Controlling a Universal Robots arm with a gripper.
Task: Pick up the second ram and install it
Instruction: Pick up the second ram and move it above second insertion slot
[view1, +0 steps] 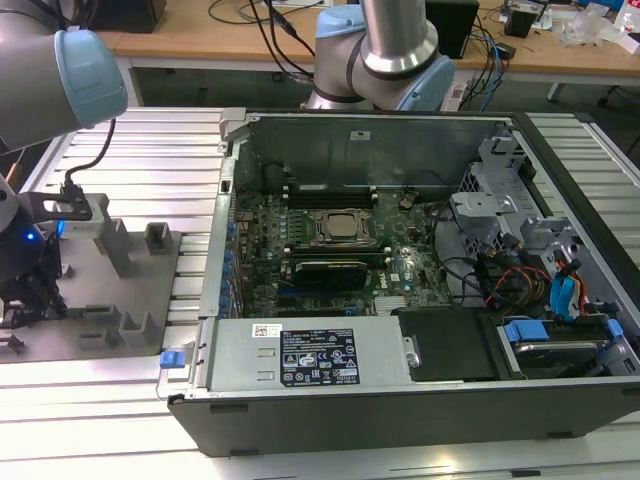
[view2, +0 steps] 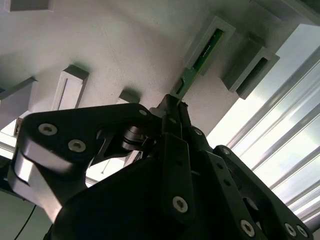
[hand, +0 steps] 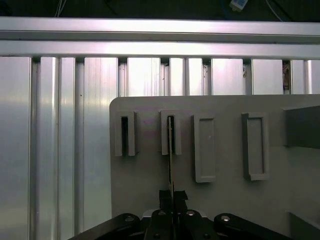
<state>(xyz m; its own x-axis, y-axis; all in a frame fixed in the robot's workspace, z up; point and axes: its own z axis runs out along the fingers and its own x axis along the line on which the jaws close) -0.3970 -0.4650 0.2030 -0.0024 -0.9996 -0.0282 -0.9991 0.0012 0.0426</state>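
The second ram (view2: 200, 57) is a thin green stick standing on edge, its far end inside a slotted grey holder (view2: 222, 26) on the grey fixture plate (view2: 120, 45). My gripper (view2: 172, 104) is shut on the stick's near end. The first wrist view looks along the ram (hand: 171, 150), a thin line running from its holder (hand: 171, 131) to my gripper (hand: 171, 196). In the exterior view my gripper (view1: 32, 292) hangs over the fixture plate (view1: 115, 300) at the exterior view's left, apart from the open computer case (view1: 400, 420).
Other grey slotted holders (hand: 205, 148) (hand: 255, 146) (hand: 124, 134) stand beside the ram's holder. Ribbed aluminium table (hand: 60, 150) surrounds the plate. In the case lie the green motherboard (view1: 405, 272), the processor socket (view1: 338, 228), cables (view1: 520, 275) and a silver power supply (view1: 320, 362).
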